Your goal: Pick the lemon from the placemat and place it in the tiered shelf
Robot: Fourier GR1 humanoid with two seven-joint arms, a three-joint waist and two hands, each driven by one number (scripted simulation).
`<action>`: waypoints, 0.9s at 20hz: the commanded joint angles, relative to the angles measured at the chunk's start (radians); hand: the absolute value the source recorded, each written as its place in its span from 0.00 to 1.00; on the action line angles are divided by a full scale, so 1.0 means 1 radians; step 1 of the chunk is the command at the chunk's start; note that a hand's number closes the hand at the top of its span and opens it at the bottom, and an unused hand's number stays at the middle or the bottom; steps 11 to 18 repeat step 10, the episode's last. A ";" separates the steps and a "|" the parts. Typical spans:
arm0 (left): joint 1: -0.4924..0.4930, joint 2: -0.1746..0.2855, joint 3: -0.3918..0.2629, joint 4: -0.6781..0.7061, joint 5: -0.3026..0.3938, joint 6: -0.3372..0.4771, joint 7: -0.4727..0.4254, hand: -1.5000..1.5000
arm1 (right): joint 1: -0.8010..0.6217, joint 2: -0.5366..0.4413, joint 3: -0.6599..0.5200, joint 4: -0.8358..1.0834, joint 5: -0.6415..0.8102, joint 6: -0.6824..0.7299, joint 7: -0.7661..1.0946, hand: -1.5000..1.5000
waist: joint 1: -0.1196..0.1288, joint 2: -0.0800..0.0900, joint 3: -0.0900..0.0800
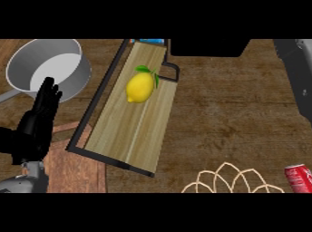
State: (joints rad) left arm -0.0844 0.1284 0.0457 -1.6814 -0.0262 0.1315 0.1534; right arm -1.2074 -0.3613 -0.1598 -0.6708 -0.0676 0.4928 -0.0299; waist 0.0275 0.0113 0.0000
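The yellow lemon (139, 87), with a green leaf at its top, lies on the upper wooden board of the black-framed tiered shelf (129, 131), which runs diagonally across the middle of the counter. No hand touches it. My left hand (33, 129) stands open at the left, fingers straight and pointing up, over the edge of the reddish-brown placemat (75, 170) and well left of the lemon. Of my right arm only the grey forearm (309, 86) shows along the right edge; its hand is out of view.
A grey pot (48, 68) with a long handle sits at the upper left, just behind my left fingers. A red can (303, 179) lies at the lower right beside a pale wire rack (231, 181). A black block (206, 47) sits behind the shelf.
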 commanded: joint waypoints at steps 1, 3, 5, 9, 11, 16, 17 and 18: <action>-0.025 0.024 0.025 -0.004 0.010 -0.014 -0.004 0.50 | -0.035 -0.107 -0.035 0.159 0.011 0.105 -0.091 0.00 | 0.015 0.006 0.000; -0.004 0.001 0.009 -0.006 0.006 -0.006 -0.015 0.50 | -0.054 -0.171 -0.044 0.207 0.013 0.181 -0.114 0.00 | 0.020 0.008 0.001; 0.014 0.001 0.001 -0.030 0.016 -0.021 -0.011 0.50 | -0.015 -0.155 -0.025 0.241 0.045 0.196 -0.210 0.00 | 0.025 0.009 0.001; -0.032 0.001 0.005 0.052 0.001 -0.018 -0.029 0.50 | -0.103 -0.185 -0.043 0.321 0.056 0.212 -0.234 0.00 | 0.030 0.014 0.000; -0.016 0.003 0.001 0.000 0.009 -0.022 -0.003 0.50 | -0.088 -0.205 -0.051 0.342 0.053 0.239 -0.249 0.00 | 0.031 0.011 0.001; -0.016 0.003 0.001 0.000 0.009 -0.022 -0.003 0.50 | -0.088 -0.205 -0.051 0.342 0.053 0.239 -0.249 0.00 | 0.031 0.011 0.001; -0.016 0.003 0.001 0.000 0.009 -0.022 -0.003 0.50 | -0.088 -0.205 -0.051 0.342 0.053 0.239 -0.249 0.00 | 0.031 0.011 0.001; -0.016 0.003 0.001 0.000 0.009 -0.022 -0.003 0.50 | -0.088 -0.205 -0.051 0.342 0.053 0.239 -0.249 0.00 | 0.031 0.011 0.001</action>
